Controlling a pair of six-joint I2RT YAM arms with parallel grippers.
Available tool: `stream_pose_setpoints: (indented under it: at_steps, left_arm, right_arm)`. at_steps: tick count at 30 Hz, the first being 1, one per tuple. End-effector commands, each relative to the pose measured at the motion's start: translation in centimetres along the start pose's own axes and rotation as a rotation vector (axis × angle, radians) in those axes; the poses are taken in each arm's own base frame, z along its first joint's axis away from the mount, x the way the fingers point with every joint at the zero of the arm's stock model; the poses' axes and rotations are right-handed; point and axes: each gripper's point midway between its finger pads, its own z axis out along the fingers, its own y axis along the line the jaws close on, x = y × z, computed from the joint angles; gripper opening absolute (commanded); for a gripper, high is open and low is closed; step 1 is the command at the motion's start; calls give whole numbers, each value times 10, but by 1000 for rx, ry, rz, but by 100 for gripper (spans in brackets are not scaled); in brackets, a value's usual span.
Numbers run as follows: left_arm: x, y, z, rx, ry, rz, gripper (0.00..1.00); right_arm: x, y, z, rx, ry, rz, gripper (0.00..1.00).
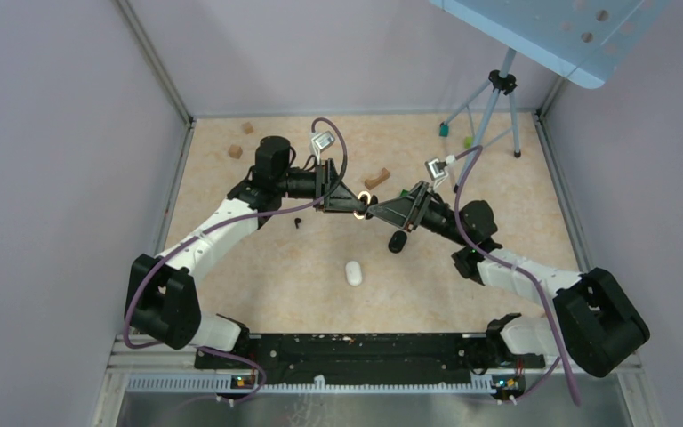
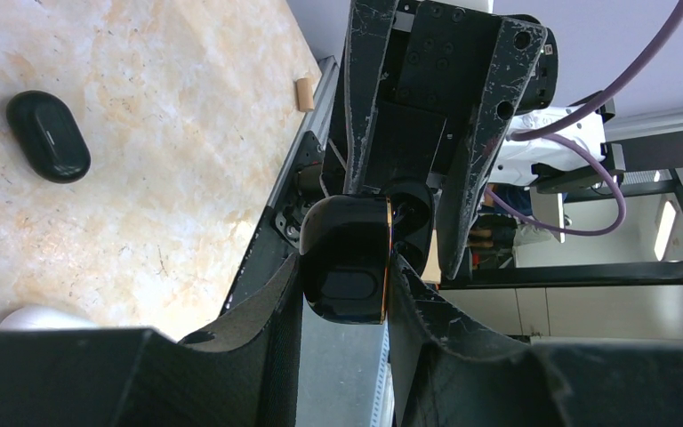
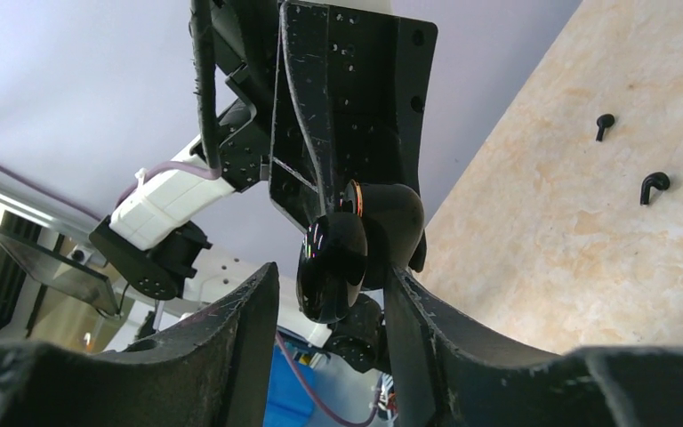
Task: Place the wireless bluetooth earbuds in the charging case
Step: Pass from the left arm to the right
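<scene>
Charging case [image 2: 347,258] clamped in L jaws; R jaws part-open around it.

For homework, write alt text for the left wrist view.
The left gripper clamps a glossy black charging case, whose far end sits between the fingers of the right gripper. A black oval object lies on the marbled table behind.

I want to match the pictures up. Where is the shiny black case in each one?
Top view: the shiny black case is right in the middle.
Left wrist: case low in the middle.
Right wrist: case in the middle.
Shared landmark: the beige table, in all three.
</scene>
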Motion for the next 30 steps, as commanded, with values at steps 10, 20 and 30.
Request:
stream_pose_setpoints:
  at_steps: [10, 20, 30]
  left_arm:
    - [-10, -24, -3, 46, -23, 106, 6]
    - [-9, -23, -4, 41, -26, 106, 25]
    - [-31, -1, -41, -77, -66, 118, 68]
  right_arm:
    - [-8, 11, 0, -45, -41, -36, 30]
    - [-5, 5, -1, -16, -32, -20, 0]
    - [-1, -24, -16, 148, 1, -16, 0]
